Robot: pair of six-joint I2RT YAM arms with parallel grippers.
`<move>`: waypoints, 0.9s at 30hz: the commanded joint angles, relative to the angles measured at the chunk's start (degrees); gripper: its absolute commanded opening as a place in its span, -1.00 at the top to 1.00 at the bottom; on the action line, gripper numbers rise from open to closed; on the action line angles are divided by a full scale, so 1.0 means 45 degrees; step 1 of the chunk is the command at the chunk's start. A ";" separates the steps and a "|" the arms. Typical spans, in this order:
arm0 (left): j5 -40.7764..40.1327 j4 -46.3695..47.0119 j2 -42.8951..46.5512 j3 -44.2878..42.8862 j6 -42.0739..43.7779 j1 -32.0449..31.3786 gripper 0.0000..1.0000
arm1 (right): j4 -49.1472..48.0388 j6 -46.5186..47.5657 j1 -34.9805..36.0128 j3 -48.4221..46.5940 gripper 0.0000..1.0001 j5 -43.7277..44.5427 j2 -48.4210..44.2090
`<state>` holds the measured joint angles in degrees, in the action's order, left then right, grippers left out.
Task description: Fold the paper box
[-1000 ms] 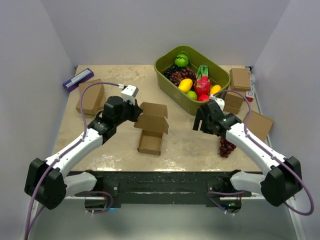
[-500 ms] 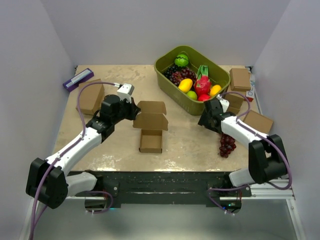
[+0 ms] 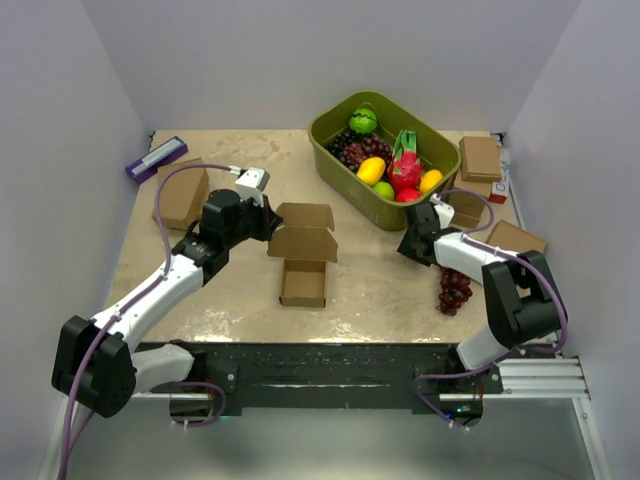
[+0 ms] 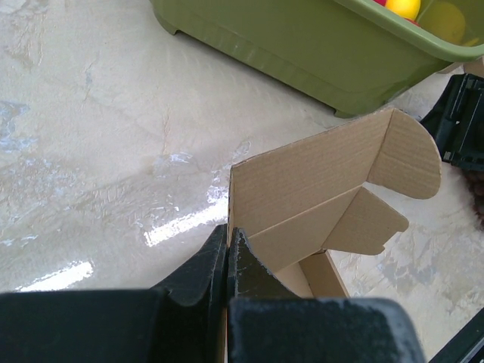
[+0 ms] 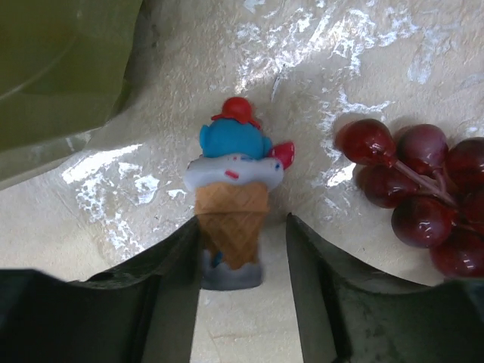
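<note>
The paper box (image 3: 303,258) sits half-folded at mid-table, its tray open and its lid with rounded side flaps standing up. In the left wrist view the lid panel (image 4: 318,178) rises right in front of the fingers. My left gripper (image 3: 268,222) (image 4: 228,238) is shut on the left edge of the box. My right gripper (image 3: 410,245) (image 5: 242,224) hovers low over the table to the right, away from the box. Its jaws are open around a small ice-cream cone toy (image 5: 233,185), with a gap showing on the right side.
A green bin (image 3: 320,130) (image 4: 302,38) of toy fruit stands behind the box. A bunch of red grapes (image 3: 454,290) (image 5: 423,189) lies beside my right gripper. Ready-made brown boxes sit at the left (image 3: 181,195) and right (image 3: 480,157), and a purple item (image 3: 155,158) at back left.
The right gripper has come down toward the table and its jaws have narrowed around the cone toy. The left gripper shifted slightly with the box and then held still.
</note>
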<state>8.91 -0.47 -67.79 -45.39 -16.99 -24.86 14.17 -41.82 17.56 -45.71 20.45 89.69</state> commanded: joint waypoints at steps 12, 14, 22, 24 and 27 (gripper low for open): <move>0.0481 0.0339 0.0240 -0.0129 0.0320 0.0056 1.00 | 0.0423 0.1361 -0.0035 0.1310 1.00 0.0244 -0.2839; 0.0579 0.0339 0.0221 -0.0129 0.0319 0.0056 1.00 | 0.0813 0.1675 -0.0016 0.1467 1.00 -0.0341 -0.3520; 0.1047 0.0300 0.0084 -0.0246 0.0495 0.0056 1.00 | 0.1575 0.3647 0.2110 0.2113 1.00 -0.5858 -0.8130; 0.1067 0.0339 0.0103 -0.0246 0.0534 0.0056 1.00 | 0.1771 0.4486 0.2911 0.1937 1.00 -0.6630 -0.9454; 0.1223 0.0339 0.0104 -0.0246 0.0573 0.0056 1.00 | 0.1461 0.4802 0.3732 0.1741 1.00 -0.8252 -1.0709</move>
<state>12.36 -0.51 -67.77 -45.39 -15.64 -24.86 21.78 -25.91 30.87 -35.92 -3.38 47.53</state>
